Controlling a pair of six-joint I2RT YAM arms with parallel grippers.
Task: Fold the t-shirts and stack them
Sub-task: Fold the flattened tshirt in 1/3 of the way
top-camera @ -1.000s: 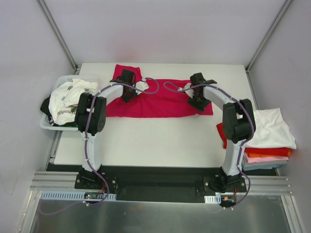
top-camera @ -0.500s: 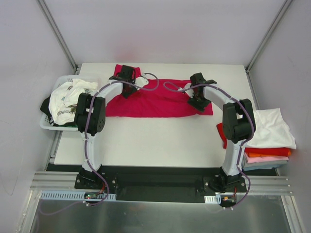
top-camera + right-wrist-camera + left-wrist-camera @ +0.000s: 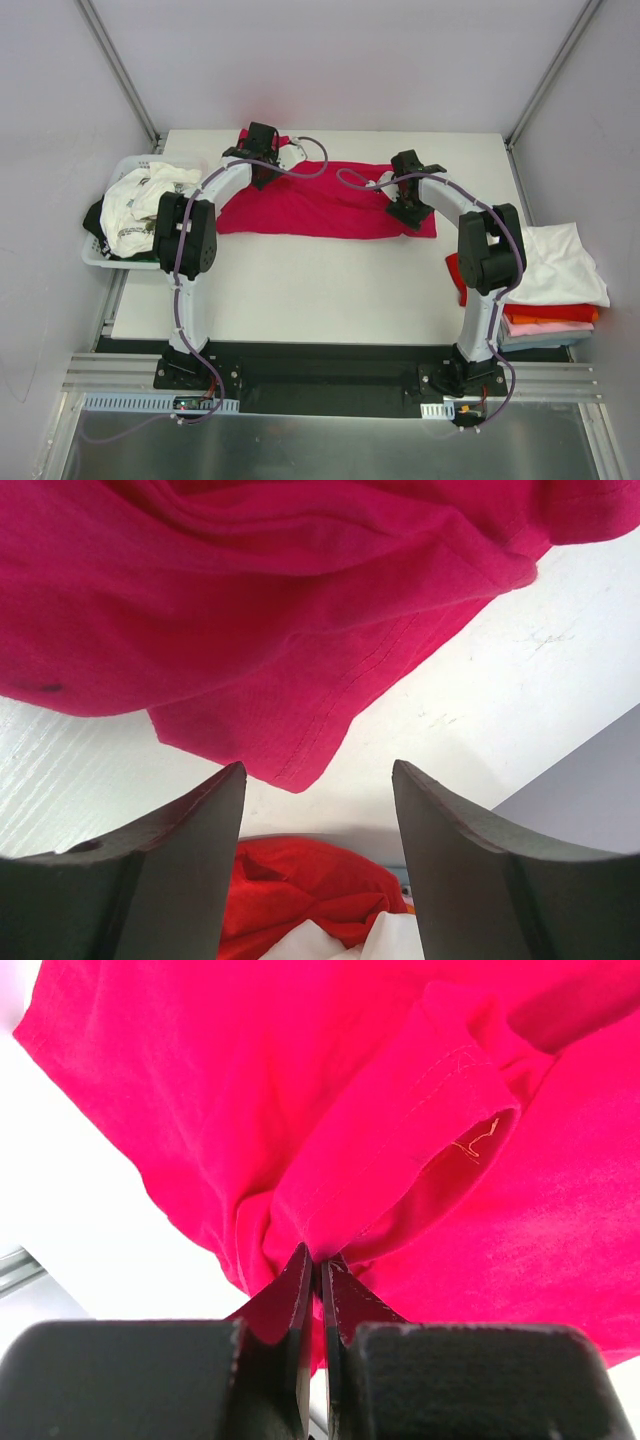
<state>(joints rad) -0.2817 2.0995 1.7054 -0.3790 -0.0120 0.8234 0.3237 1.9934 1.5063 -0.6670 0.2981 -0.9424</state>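
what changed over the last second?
Left gripper, shut on the shirt, moved toward the table's far edge, dragging that end of the cloth along. Right gripper stayed open over the shirt's other end; basket and stack unchanged.

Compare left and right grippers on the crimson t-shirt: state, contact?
Left gripper is shut, pinching a fold of the plain crimson cloth t-shirt; right gripper is open, holding nothing.
Left gripper is at the shirt's far left corner; right gripper is at its right end, hem between the fingers, ungripped.
Both are black and over the same shirt.
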